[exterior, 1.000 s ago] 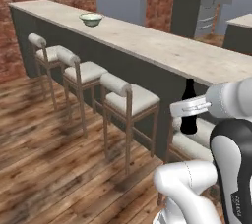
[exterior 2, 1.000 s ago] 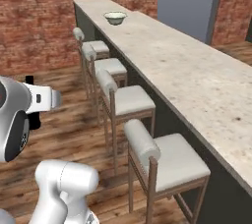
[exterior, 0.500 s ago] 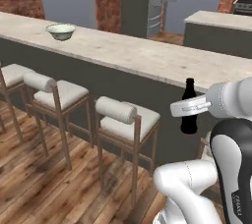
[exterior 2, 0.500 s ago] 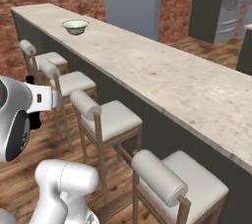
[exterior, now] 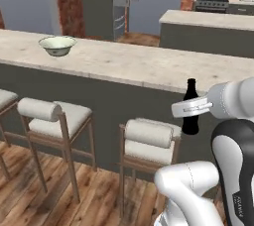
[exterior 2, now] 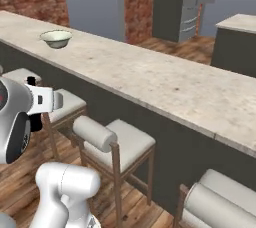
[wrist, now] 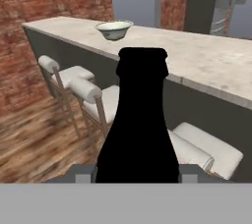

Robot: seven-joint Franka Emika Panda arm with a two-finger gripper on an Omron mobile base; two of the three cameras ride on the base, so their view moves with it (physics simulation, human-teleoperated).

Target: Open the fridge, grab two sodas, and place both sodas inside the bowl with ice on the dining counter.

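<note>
The grey fridge stands far behind the long beige worktop, whose stools line the near side. The white arm bends up, forearm level, its pincer clenched on an upright black soda bottle short of the worktop. The pale bowl sits on the worktop, well apart to the left.

One dark soda bottle, one bowl, one fridge and four cushioned stools.
</note>
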